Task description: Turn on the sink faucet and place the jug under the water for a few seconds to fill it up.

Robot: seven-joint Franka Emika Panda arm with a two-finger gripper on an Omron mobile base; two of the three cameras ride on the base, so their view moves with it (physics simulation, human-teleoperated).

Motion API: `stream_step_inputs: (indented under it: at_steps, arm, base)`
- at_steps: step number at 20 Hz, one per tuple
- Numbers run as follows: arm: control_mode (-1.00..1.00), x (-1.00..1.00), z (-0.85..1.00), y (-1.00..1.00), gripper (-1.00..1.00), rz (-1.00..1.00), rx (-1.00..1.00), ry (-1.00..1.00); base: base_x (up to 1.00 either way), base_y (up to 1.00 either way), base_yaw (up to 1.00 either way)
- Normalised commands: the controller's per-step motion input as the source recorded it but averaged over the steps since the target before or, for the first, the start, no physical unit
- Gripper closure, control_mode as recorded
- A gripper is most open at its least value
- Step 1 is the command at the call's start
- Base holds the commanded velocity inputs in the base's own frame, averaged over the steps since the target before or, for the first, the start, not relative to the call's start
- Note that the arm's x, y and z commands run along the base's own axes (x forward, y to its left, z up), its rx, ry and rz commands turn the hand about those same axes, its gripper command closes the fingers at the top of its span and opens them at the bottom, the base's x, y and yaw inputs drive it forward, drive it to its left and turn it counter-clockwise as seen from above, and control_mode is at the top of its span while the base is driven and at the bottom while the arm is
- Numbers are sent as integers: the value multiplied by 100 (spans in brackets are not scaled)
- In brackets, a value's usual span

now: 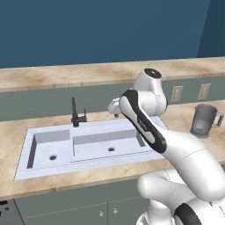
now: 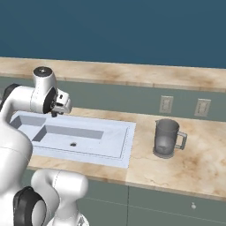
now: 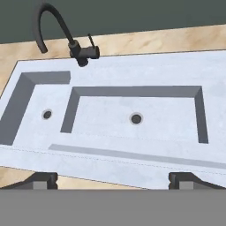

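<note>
One sink (image 1: 44,163) is set into the tan marbled table (image 1: 13,127), and it has two basins, a narrow one on the left and a wider one on the right in the hand view, each with one small dark drain hole, so two drains in all. One sink faucet (image 3: 78,52) stands on the rim at the back edge, just behind the divide between the basins; its thin dark spout arches over in the hand view toward the narrow basin, and one short lever sticks up beside its black base. Both basins look dry.

One jug (image 2: 167,138) stands upright on the table to the right of the sink, well apart from the faucet and close to the rim's right edge without touching it (its loop handle points to the right, away from the sink). Two wall outlets (image 2: 166,104) sit on the backsplash behind it.

The jaws (image 3: 113,178) hang above the front edge of the sink, spread wide with nothing between them; the two dark fingertips (image 3: 42,178) show far apart at the bottom of the hand view, over the wider basin's near rim. One white arm (image 1: 145,125) reaches over the sink's right half.
</note>
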Motion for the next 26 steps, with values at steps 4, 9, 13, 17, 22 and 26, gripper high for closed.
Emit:
stream_step_inputs:
  at_steps: [4, 9, 13, 17, 22, 26]
  arm:
    - [-100, 0, 0, 4, -100, 0, 0, 0]
    - [-100, 20, -6, 28, -100, 0, 0, 0]
    - [-100, 36, -12, 35, -100, 0, 0, 0]
    - [-100, 48, -14, 20, -100, 0, 0, 0]
    - [-100, 43, -14, 14, -100, 0, 0, 0]
    - [-100, 28, -23, 5, -100, 0, 0, 0]
  base:
    - [0, 0, 0]
    - [0, 0, 0]
    - [0, 0, 0]
    - [0, 0, 0]
    - [0, 0, 0]
    - [0, 0, 0]
